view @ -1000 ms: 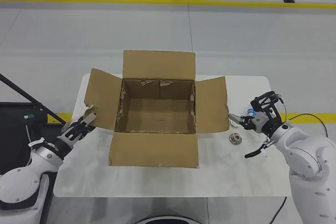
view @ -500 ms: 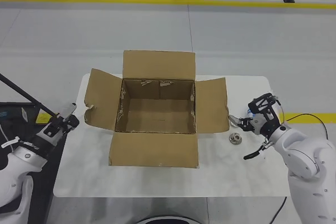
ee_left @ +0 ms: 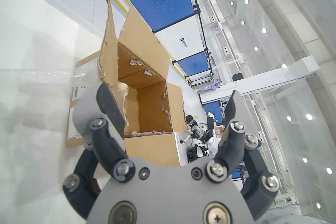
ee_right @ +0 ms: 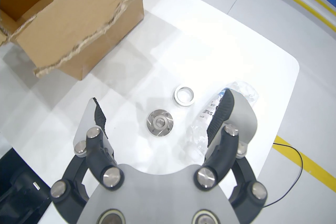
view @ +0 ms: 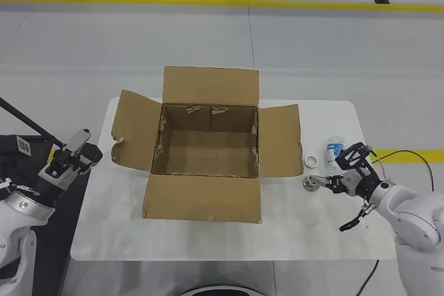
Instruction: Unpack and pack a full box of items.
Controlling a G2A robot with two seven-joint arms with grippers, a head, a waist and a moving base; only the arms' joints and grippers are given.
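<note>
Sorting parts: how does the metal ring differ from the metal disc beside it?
The metal ring is an open hoop with the table showing through; the metal disc is filled, with a central hub and small holes. The disc looks slightly wider than the ring. Both are silvery and lie flat on the white table.

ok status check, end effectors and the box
Left end effector open, empty, left of the box. Right end effector open, empty, by the metal disc. Box open, bare floor showing; ring and bottle near the disc.
</note>
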